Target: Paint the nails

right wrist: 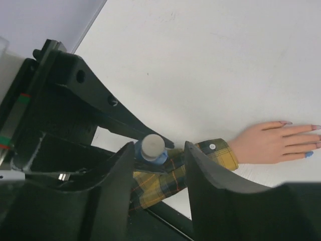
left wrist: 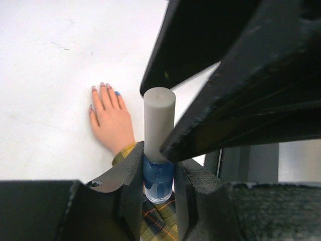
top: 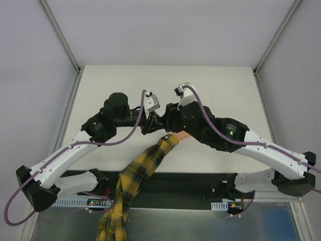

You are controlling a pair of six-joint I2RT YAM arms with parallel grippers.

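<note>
Polish bottle [left wrist: 158,183] clenched upright in left gripper [left wrist: 158,168]; right gripper [right wrist: 159,155], jaws parted, over grey cap [left wrist: 159,118], perhaps brushing it. Nails [left wrist: 102,85] ahead of left gripper, leftward, one blue.

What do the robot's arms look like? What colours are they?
The left arm and right arm have white tube-like sections joined by chunky black joints. A purple cable loops along each one. Their fingers are black, thick and wedge-shaped.

White table [top: 210,85]: peach hand [left wrist: 113,123], plaid sleeve [top: 145,163] flat.
</note>
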